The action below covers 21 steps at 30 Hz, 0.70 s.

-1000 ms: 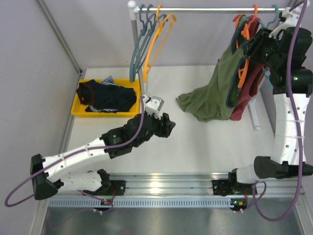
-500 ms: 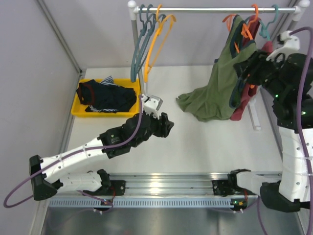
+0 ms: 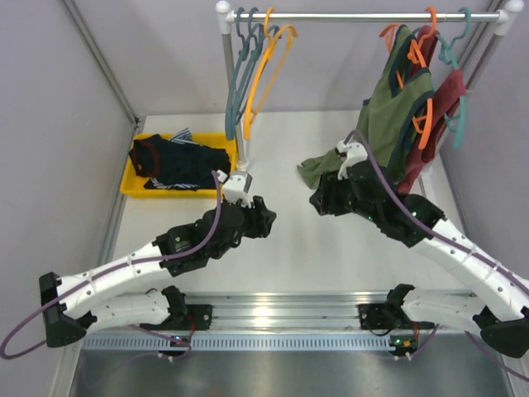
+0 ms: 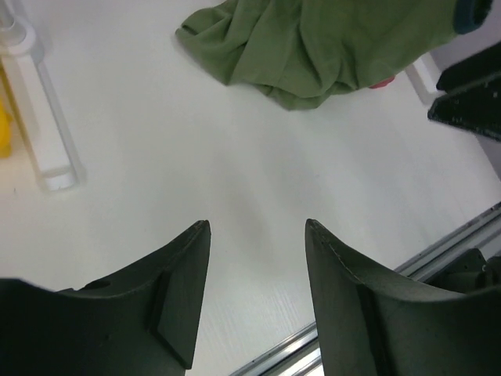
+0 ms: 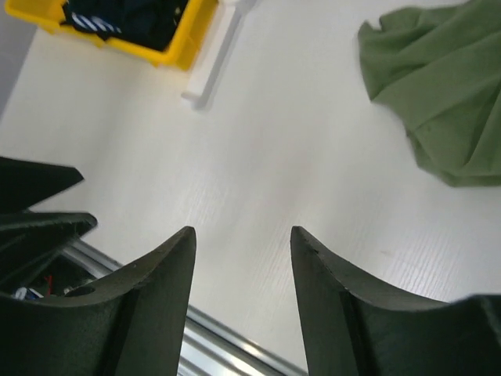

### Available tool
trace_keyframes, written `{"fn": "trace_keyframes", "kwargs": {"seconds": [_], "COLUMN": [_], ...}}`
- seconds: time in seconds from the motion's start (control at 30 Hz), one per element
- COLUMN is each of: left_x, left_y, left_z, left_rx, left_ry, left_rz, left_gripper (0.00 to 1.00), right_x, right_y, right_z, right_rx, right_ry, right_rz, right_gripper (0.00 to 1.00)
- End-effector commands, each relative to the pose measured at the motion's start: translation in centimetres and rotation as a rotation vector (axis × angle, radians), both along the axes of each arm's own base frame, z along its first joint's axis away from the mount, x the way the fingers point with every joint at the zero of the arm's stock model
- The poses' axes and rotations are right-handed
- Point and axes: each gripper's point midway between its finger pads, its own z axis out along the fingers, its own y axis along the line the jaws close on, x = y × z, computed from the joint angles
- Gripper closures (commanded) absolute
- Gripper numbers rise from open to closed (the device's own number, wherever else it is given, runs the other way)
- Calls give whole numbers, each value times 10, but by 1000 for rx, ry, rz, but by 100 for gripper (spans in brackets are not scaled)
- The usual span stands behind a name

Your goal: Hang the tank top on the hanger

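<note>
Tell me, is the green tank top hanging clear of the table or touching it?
Touching. The tank top hangs up at the rail, but its lower end lies bunched on the table.

White table [image 3: 331, 248], yellow bin [image 3: 165, 193], tank top [image 3: 384, 116] hem

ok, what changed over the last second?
The right arm swung down off the rail to mid-table. The right pincer is now open and empty, clear of the hanger and the tank top, which hangs from the rail with its hem on the table. The left pincer drifted slightly left, open and empty. The yellow bin and spare hangers are unchanged.
</note>
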Motion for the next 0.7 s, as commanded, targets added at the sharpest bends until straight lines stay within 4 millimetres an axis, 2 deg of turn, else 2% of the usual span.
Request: {"fn": "trace_keyframes", "kwargs": {"seconds": [0.0,0.03,0.07,0.17,0.27,0.43,0.47,0.6,0.67], "left_x": [4,6,5,6,7,6,6,5,5], "left_y": [24,31,35,46,49,47,46,44,45], "left_z": [-28,-33,-41,-62,-75,-84,-87,-90,-93], "left_rx": [29,39,47,67,62,6,0,-19,-9], "left_ry": [80,86,101,151,183,215,220,234,239], "left_rz": [142,179,194,246,273,299,303,304,306], "left_gripper": [43,43,43,43,43,44,44,45,45], "right_x": [-5,-9,-14,-22,-29,-39,-40,-41,-41], "right_y": [12,11,12,6,-1,-6,-8,-14,-13], "right_z": [-2,-7,-27,-42,-46,-47,-53,-63,-64], "right_rx": [125,138,123,92,66,84,72,36,36], "right_ry": [-42,-41,-9,7,-3,-19,-13,-2,-1], "right_rz": [-6,5,26,45,70,96,93,86,90], "right_gripper": [48,48,47,43,35,23,21,22,18]}}
